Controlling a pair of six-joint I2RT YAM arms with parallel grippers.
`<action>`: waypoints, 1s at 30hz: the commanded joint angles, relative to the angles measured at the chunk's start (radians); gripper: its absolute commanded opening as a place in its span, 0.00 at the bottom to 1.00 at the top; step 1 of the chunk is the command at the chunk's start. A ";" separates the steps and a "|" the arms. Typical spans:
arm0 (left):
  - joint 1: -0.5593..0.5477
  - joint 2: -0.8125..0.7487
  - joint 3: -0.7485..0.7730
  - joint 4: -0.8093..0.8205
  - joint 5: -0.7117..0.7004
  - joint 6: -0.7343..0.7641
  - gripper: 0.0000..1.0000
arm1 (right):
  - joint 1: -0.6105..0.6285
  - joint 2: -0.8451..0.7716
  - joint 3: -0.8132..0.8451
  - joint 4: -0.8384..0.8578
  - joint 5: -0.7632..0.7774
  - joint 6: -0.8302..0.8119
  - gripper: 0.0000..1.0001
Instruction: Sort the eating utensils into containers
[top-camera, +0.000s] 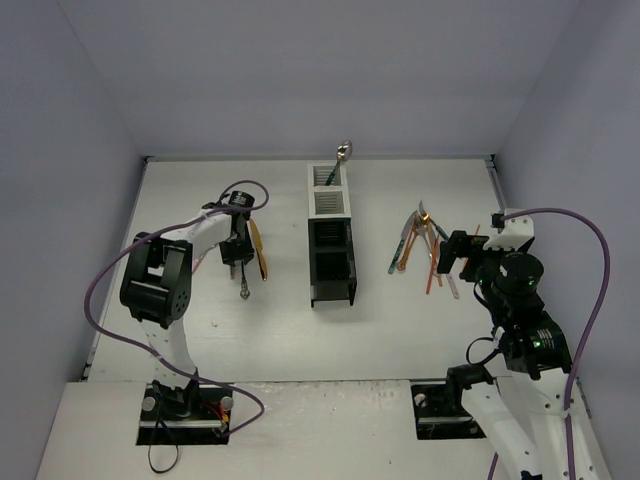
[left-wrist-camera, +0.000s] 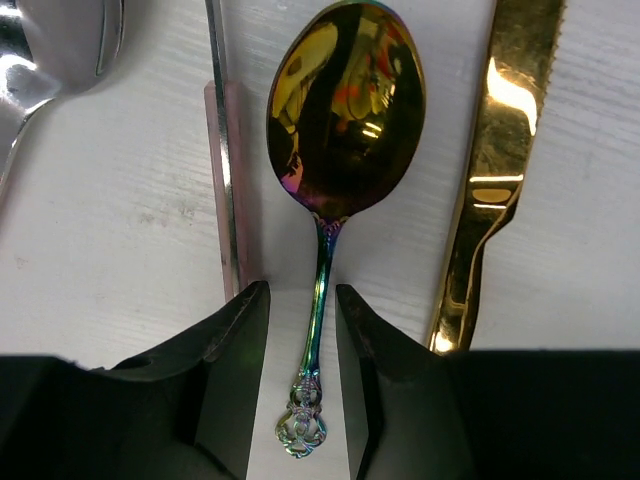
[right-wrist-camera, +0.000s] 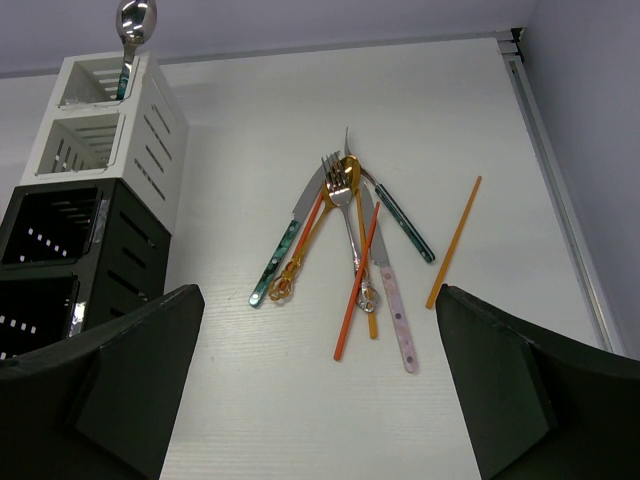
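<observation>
from above, the left hand (top-camera: 243, 268) is low on the worktop (top-camera: 200, 330) left of the bins (top-camera: 330, 255), the right hand (top-camera: 452, 256) beside the loose pile (top-camera: 420, 245); one silver spoon (top-camera: 343, 152) stands in the far white bin. only the left wrist view shows the grip: fingers (left-wrist-camera: 230, 350) narrow around the thin handle of a rainbow spoon (left-wrist-camera: 345, 110), a sliver of gap each side. it looks stiff, light and slick, lying flat: pinch mid-handle. the right wrist view shows that hand wide, holding nothing.

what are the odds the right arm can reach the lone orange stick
Probably yes: the right claw is open, and the lone orange stick lies flat, apart from the pile, with nothing over it.
</observation>
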 joint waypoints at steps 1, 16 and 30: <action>0.009 0.017 0.047 -0.010 0.006 0.026 0.29 | 0.010 0.005 0.019 0.048 -0.006 -0.001 1.00; 0.017 -0.032 0.071 0.008 -0.006 0.075 0.00 | 0.011 -0.002 0.025 0.046 -0.010 -0.001 1.00; -0.016 -0.393 0.082 0.655 0.099 0.265 0.00 | 0.011 0.001 0.033 0.041 -0.004 -0.001 1.00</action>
